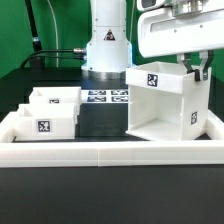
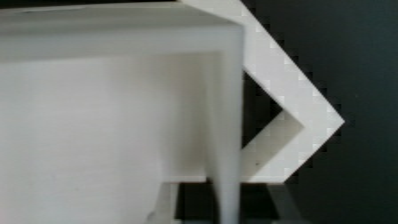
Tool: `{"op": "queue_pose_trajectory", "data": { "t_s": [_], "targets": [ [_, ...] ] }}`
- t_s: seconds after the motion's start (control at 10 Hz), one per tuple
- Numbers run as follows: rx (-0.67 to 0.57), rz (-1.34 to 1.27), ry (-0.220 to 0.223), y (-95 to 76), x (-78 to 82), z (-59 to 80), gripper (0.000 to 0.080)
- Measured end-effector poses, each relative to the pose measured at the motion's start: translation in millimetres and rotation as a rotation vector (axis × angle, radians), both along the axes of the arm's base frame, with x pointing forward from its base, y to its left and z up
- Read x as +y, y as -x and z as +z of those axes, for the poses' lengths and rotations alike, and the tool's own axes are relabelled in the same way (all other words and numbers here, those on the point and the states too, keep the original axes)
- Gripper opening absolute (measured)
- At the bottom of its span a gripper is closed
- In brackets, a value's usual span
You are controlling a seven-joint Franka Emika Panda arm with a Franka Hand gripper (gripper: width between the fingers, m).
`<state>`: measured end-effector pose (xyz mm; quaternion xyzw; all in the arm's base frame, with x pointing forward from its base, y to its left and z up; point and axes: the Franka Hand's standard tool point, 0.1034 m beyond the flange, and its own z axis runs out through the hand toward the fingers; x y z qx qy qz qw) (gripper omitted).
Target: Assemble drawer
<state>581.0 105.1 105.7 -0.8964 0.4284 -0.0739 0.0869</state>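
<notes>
Casing (image 1: 160, 100) upright on the black table (image 1: 100, 122), toward the exterior view's right, open front facing the camera, hollow inside. Nearer tray (image 1: 45, 124) and farther tray (image 1: 57, 98) close together toward the exterior view's left, well apart from the casing, neither slotted in. Marker board (image 1: 106, 97) flat between trays and casing, just before the arm's base (image 1: 105, 55). Gripper (image 1: 194, 68) down at the casing's top edge, at its far right corner, apparently astride the wall. Clamped on it; wrist view shows only white wall at close range. Judged early in the task: nothing joined as yet, casing probably the part in hand for positioning, both trays left to insert
</notes>
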Motion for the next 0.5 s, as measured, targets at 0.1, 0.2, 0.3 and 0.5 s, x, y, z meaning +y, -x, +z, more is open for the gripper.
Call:
{"op": "queue_pose_trajectory", "data": {
  "t_s": [0.1,0.2,0.3,0.5],
  "targets": [
    [0.007,-0.153,-0.039,0.4,-5.3,0.5,0.0048],
    [0.025,-0.284,-0.067,2.0,-6.6,1.6,0.0051],
    [0.041,-0.431,-0.098,4.8,-7.3,-0.6,0.0051],
    [0.044,-0.535,-0.126,4.6,-9.1,-0.4,0.0051]
  ]
}}
